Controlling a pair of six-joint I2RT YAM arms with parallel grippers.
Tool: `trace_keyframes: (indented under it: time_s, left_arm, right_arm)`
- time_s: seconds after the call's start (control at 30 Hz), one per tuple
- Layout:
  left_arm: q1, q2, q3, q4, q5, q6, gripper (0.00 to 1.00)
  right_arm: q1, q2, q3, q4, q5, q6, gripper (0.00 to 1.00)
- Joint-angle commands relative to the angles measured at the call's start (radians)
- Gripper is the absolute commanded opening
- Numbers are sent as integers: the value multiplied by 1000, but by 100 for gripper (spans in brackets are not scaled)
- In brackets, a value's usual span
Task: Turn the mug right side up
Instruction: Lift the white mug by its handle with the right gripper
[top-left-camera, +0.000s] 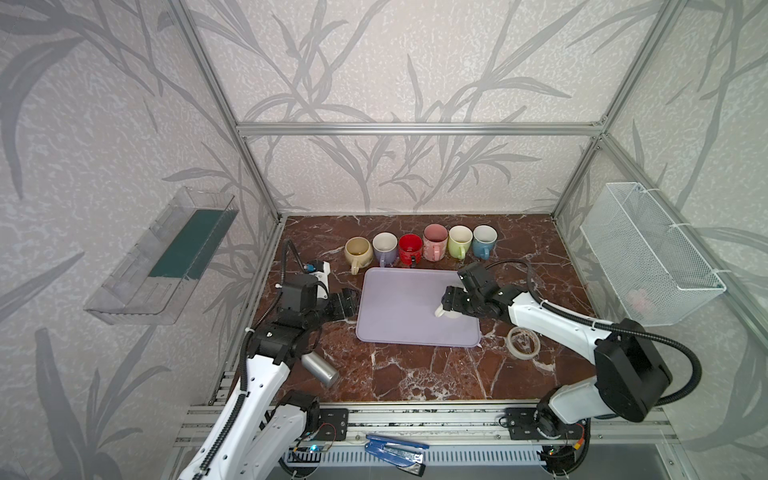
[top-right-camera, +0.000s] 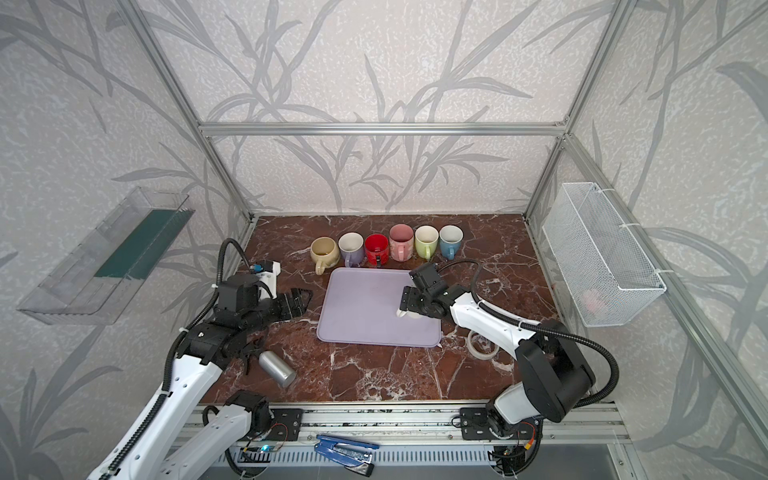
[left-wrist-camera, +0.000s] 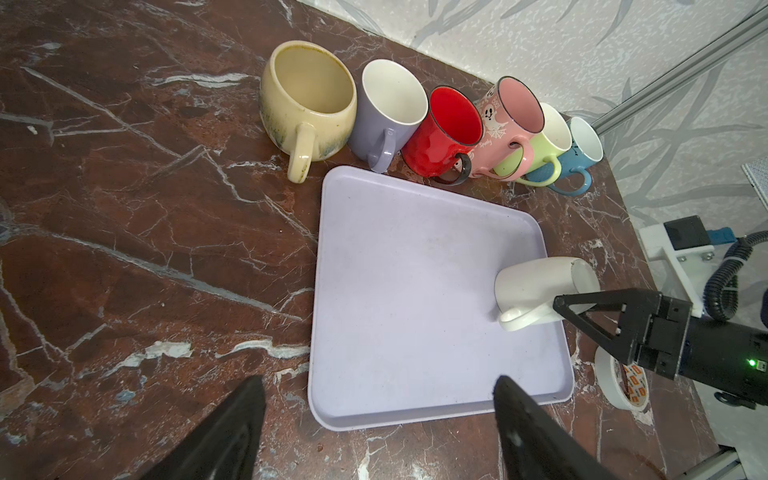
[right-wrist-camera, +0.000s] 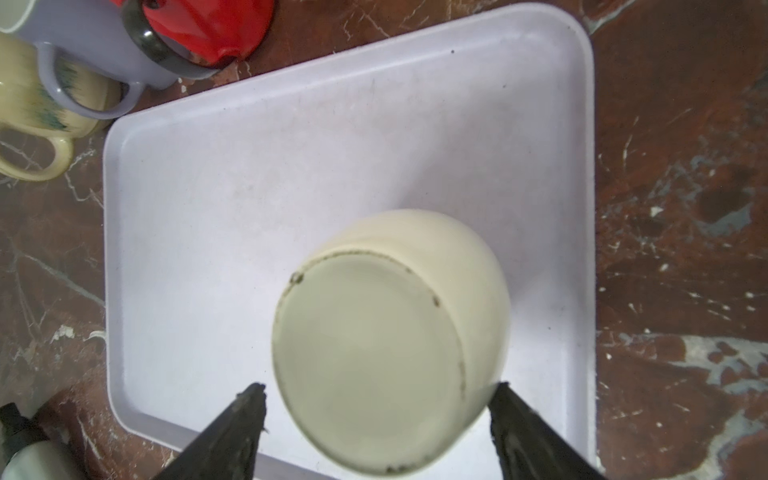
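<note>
Right wrist view: white mug (right-wrist-camera: 374, 353) fills the lower frame, its flat unglazed base turned to the lens.
Mug position: on the lilac tray (right-wrist-camera: 249, 199), in the tray's right part as both top views show it, close to that edge.
Mug attitude: upside down, mouth-down on the tray; base faces up, handle low at the tray surface on the near side (left-wrist-camera: 519, 322).
Right gripper (right-wrist-camera: 378, 386): fingers (right-wrist-camera: 532, 436) spread wide, one on each side of the mug's base end. One fingertip meets the mug wall; a sliver of tray shows between the other and the mug. No firm pinch visible.
Left gripper (left-wrist-camera: 379, 380): fingers (left-wrist-camera: 224, 432) spread, nothing between them; it hovers just beside the tray's left edge (top-left-camera: 347, 301).
Mug row: six mugs stand upright just beyond the tray's far edge, handles toward the tray: yellow (top-left-camera: 358, 250), lavender (top-left-camera: 384, 248), red (top-left-camera: 410, 248), pink (top-left-camera: 435, 241), green (top-left-camera: 460, 242), blue (top-left-camera: 484, 241).
Tape roll (top-left-camera: 524, 342): flat on the bench (top-left-camera: 415, 374), just beside the tray's near right corner.
Silver can (top-left-camera: 319, 369): on its side, near the tray's near left corner, apart from it.
</note>
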Motion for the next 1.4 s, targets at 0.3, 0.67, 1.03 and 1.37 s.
trace_keyframes:
  time_s: [0.3, 0.67, 1.03, 1.37]
  left_arm:
    - [-4, -17, -7, -8, 5, 15, 84]
    - [-4, -16, -7, -8, 6, 17, 84]
    - [-4, -12, -7, -10, 3, 17, 84]
    - [-4, -7, -7, -8, 5, 17, 84]
  right_arm:
    - [6, 161, 124, -13, 64, -24, 79]
    - [10, 193, 162, -86, 72, -107, 65]
    - [10, 187, 180, -145, 86, -200, 38]
    - [10, 193, 225, -193, 137, -254, 38]
